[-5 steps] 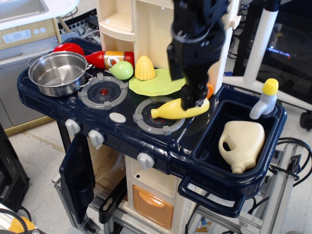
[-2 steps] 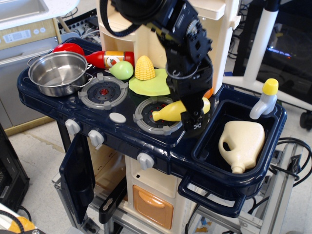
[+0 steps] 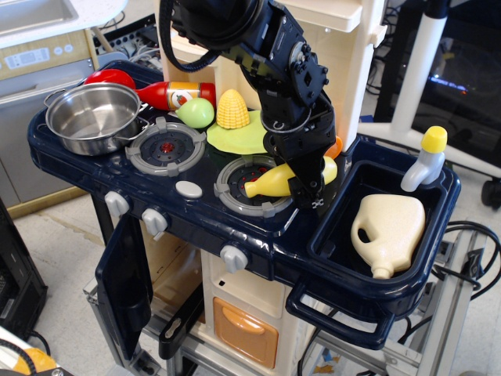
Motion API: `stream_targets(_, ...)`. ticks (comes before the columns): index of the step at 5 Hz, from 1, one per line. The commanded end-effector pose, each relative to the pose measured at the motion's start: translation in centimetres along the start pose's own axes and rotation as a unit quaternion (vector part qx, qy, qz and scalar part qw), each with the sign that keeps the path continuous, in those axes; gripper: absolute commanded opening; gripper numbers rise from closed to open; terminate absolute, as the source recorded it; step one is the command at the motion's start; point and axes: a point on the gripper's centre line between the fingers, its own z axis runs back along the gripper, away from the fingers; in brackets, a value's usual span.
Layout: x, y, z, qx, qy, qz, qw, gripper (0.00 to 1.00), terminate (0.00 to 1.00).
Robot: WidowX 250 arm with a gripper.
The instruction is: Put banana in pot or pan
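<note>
The yellow banana (image 3: 270, 180) lies across the right burner (image 3: 235, 188) of the toy stove, neck pointing left, fat end (image 3: 330, 168) to the right. My gripper (image 3: 307, 183) is down over the banana's middle, with one black finger (image 3: 312, 197) in front of it and the other hidden behind. The jaws straddle the banana, but I cannot see whether they press on it. The shiny steel pot (image 3: 92, 117) stands empty at the far left of the stove, well apart from the gripper.
A corn cob (image 3: 232, 109) stands on a green plate (image 3: 249, 135) behind the burners, beside a green fruit (image 3: 196, 112) and a ketchup bottle (image 3: 178, 94). The left burner (image 3: 166, 146) lies between banana and pot. A cream jug (image 3: 389, 232) lies in the sink (image 3: 344, 258) at right.
The arm has swung down from above the banana, and the gripper now sits low around its middle. The banana has barely shifted. The pot has not moved.
</note>
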Motion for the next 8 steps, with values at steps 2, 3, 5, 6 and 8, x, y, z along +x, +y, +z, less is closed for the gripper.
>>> stream_targets(2,0.4,-1.7,8.6,0.029,0.062,0.08,0.9945,0.0,0.0)
stream_targets(3,-1.6,0.8,10.1,0.062,0.085,0.143,0.9841,0.0,0.0)
stream_targets(5,-5.9,8.8,10.6,0.122,0.121,0.214,0.9617,0.0,0.0)
stream_targets(6,-9.0,11.8,10.4,0.149,0.113,0.213,0.959,0.0,0.0)
stream_targets(8,-13.2,16.7,8.0,0.187,0.067,0.22,0.9549,0.0,0.0)
